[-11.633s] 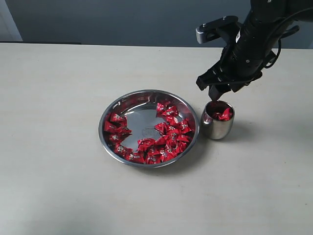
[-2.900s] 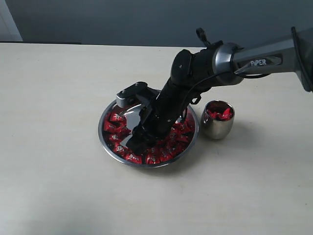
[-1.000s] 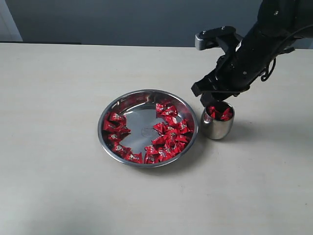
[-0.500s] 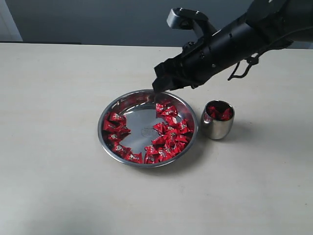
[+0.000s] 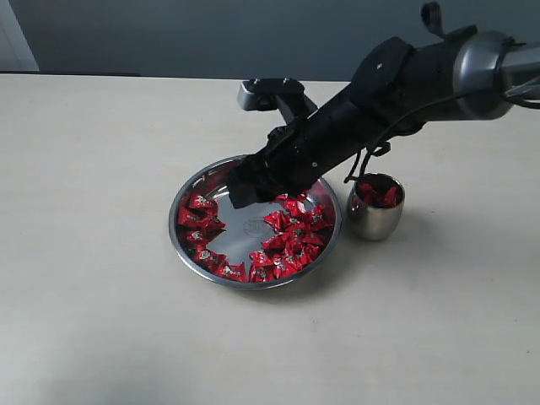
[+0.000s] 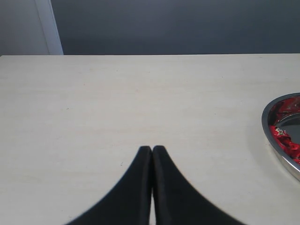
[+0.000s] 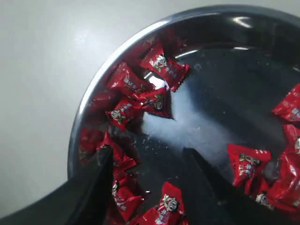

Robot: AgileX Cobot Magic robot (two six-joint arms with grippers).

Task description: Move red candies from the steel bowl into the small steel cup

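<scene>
Since half a second ago my right arm has swung sideways and now hangs above the dish. Around everything the table (image 5: 101,321) lies wide and bare, so I judge there is free room on every side for the swing back. Next down, the steel bowl (image 5: 175,232) sits mid-table; its slick floor and raised rim will likely let a nudged sweet skate away or wedge against the wall. Just beside its right rim stands the small steel cup (image 5: 375,221), already holding a few. Most red candies (image 5: 291,240) lie in the bowl, one bank on the right, a thinner arc along the left rim. They look light, crinkly and slippery, so I would pinch one across its plump middle, not its wrapper ears. My right pincer (image 7: 147,154) is part open and empty, its fingers straddling the left arc. My left pincer (image 6: 152,150) is pressed closed, holding nothing, over bare table beside the bowl.
</scene>
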